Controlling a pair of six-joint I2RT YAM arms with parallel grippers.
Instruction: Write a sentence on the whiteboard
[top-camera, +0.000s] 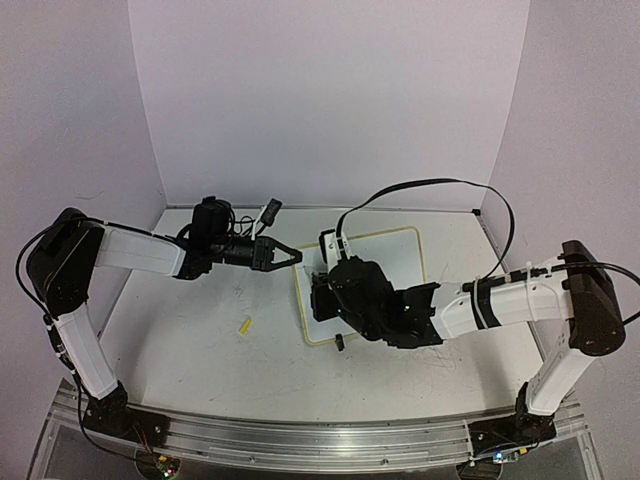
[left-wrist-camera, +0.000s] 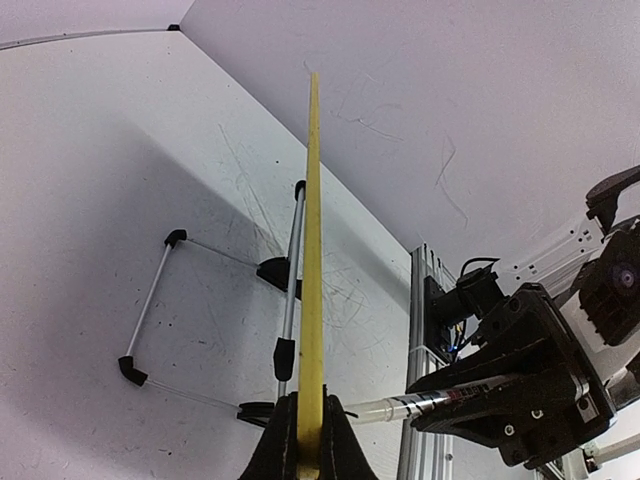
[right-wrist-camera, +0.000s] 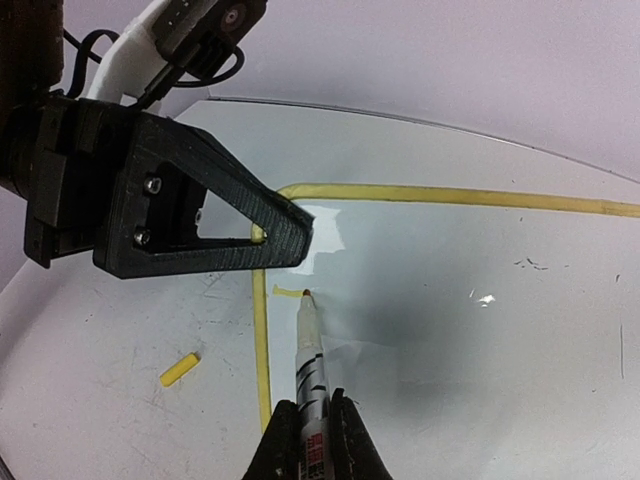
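Observation:
The whiteboard is held up over the table's middle, white with a pale-yellow rim. My left gripper is shut on that rim at the board's far left corner; in the left wrist view the rim runs edge-on out of the jaws. My right gripper is shut on a white pen. The pen's tip touches the board near the left rim. A short yellow stroke at the tip is the only mark of the sentence that shows. The right arm covers the board's near part.
A small yellow pen cap lies on the table left of the board, also in the right wrist view. A thin wire frame with black feet shows beside the rim. Walls close the table's back and sides.

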